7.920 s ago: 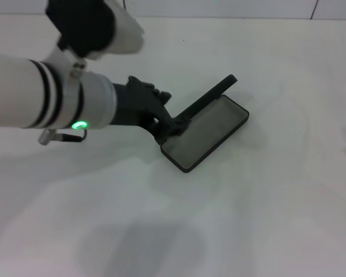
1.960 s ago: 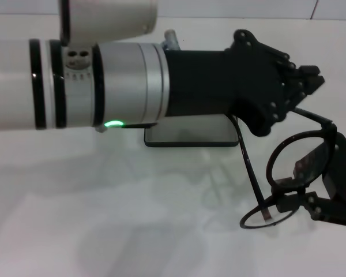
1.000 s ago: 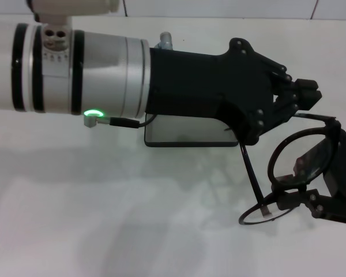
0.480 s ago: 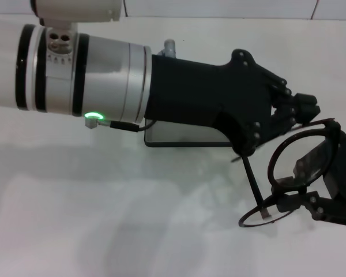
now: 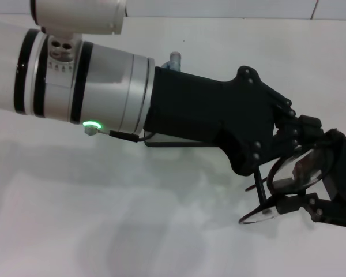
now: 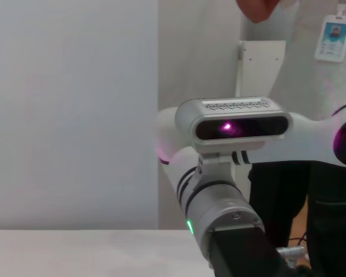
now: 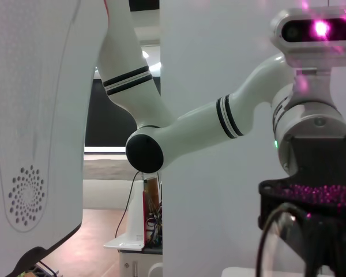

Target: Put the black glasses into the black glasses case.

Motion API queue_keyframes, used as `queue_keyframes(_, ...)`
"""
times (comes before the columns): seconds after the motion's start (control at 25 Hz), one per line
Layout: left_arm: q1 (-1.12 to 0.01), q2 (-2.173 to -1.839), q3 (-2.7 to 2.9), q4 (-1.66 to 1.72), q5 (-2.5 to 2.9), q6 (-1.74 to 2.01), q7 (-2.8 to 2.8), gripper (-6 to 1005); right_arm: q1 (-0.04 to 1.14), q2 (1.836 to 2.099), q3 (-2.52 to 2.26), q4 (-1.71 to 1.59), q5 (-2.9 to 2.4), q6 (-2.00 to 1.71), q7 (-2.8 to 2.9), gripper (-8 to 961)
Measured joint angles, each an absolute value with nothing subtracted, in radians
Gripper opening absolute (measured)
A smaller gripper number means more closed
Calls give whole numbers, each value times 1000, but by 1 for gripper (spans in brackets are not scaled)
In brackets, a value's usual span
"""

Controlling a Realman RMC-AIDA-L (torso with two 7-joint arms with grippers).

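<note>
Because the black glasses [image 5: 294,176] are thin wire-like rims with two clear round lenses and slim temples, I judge them light, springy and easy to bend or smudge, so the frame edge or the bridge is the place to hold, never the lens faces. They hang in the air at the right of the head view, tilted, one lens up near my left fingertips and the lower rim [image 5: 258,217] out toward the table [image 5: 75,219]. My right gripper [image 5: 311,203] comes in from the right edge and looks pinched on the frame near the bridge. My left gripper [image 5: 303,134] reaches across from the left, its fingers drawn close together at the upper rim; whether they actually clamp the frame or only touch it I cannot tell. A temple [image 5: 258,183] hangs down between the two grippers. The black glasses case [image 5: 179,143] lies on the table behind my left forearm, mostly hidden, well apart from the glasses.
</note>
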State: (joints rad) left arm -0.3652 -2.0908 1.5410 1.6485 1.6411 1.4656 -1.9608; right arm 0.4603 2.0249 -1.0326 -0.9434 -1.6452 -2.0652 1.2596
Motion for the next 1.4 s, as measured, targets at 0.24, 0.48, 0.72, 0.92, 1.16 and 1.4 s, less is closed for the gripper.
queue_keyframes(0.24, -368, -2091, 1539, 1647, 1641, 1491, -1963, 66, 460, 2025, -1034, -933, -1645, -2061, 1252, 110)
queue_keyframes(0.48, -370, -2091, 1539, 1646, 1632, 1506, -1965, 66, 461, 2025, -1035, -929, -1640, -2061, 1248, 110)
queue_keyframes(0.72, -364, -2092, 1522, 1644, 1629, 1511, -1958, 67, 458, 2025, -1044, -928, -1631, -2063, 1246, 109)
queue_keyframes(0.92, -357, -2093, 1494, 1644, 1629, 1510, -1956, 68, 455, 2025, -1049, -918, -1630, -2062, 1238, 109)
queue_keyframes(1.16, -343, -2094, 1449, 1648, 1629, 1503, -1939, 68, 444, 2024, -1049, -921, -1630, -2064, 1237, 108)
queue_keyframes(1.4, -311, -2095, 1328, 1652, 1571, 1496, -1922, 68, 403, 2022, -1043, -950, -1616, -2091, 1236, 108)
